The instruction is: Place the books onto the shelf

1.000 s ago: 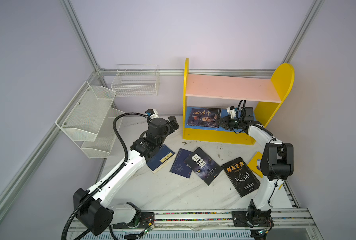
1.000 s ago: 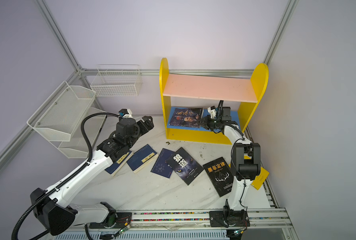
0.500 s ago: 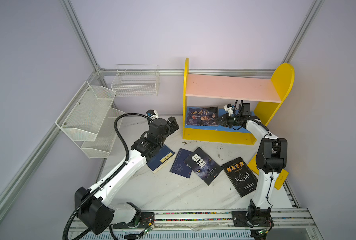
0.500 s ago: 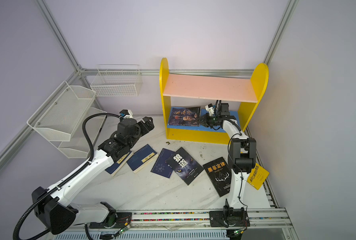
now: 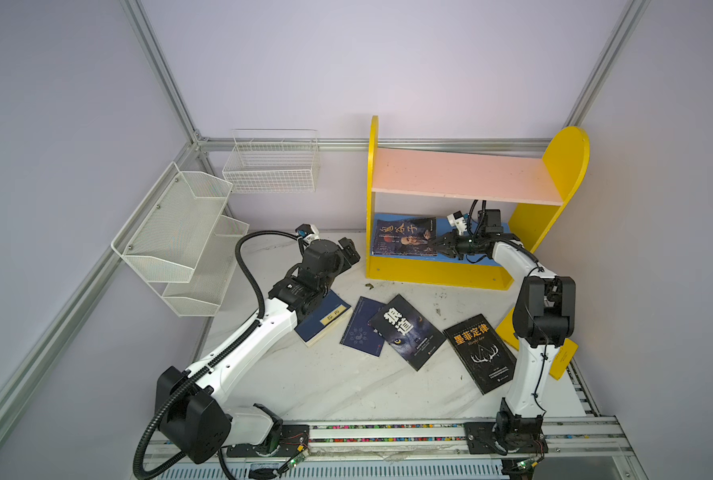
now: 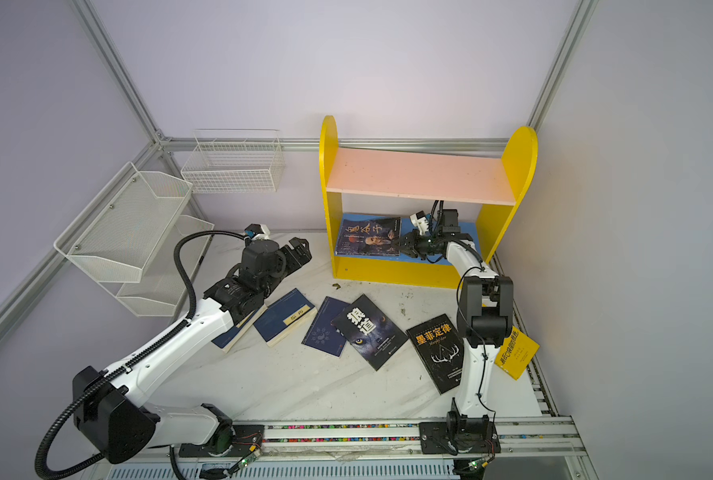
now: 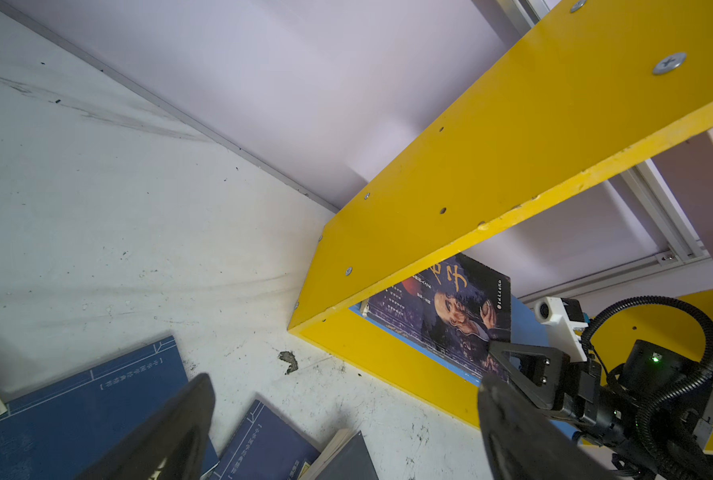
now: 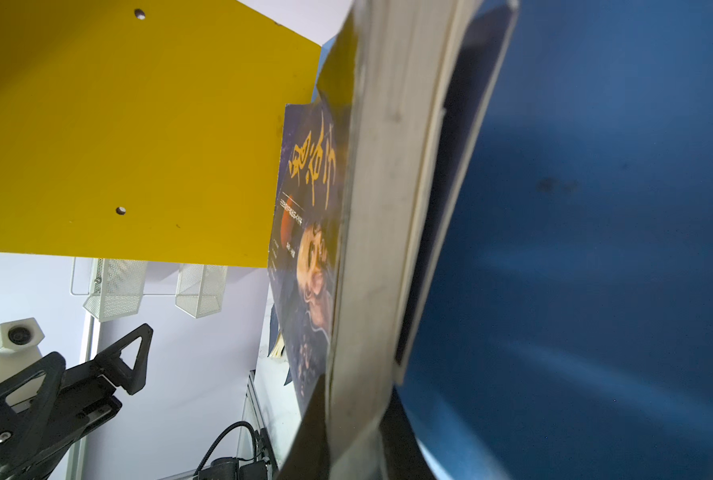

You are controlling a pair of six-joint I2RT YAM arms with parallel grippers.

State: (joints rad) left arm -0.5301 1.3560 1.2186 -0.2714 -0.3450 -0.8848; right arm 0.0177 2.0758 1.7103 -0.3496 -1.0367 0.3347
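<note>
the right hand [image 5: 440, 246], right of centre in a top view, is clamped tight on the edge of the dark portrait book [image 5: 402, 237], which sits on the blue lower board of the shelf [image 5: 429, 272]. the left hand [image 5: 348, 254], mid-frame, gapes wide and holds nothing above the counter [image 5: 346, 382]. the other books [image 5: 406, 332] lie flat across lower centre, and a yellow book [image 6: 516, 353] lies at lower right.

This is looking like a robotics lab test cell. Plain lilac wall panels [image 5: 388, 62] are sitting inside aluminium frame posts [image 5: 159, 70]. A left arm [image 5: 255, 332] and a right arm [image 5: 527, 370] are standing bolted to a rail [image 5: 388, 434] fronting a scuffed white table [image 5: 325, 386], with staged props surrounding them: a toy-coloured shelf [image 5: 462, 174], a mesh rack [image 5: 180, 232], a wire basket [image 5: 271, 166] and scattered books [image 5: 404, 332].
</note>
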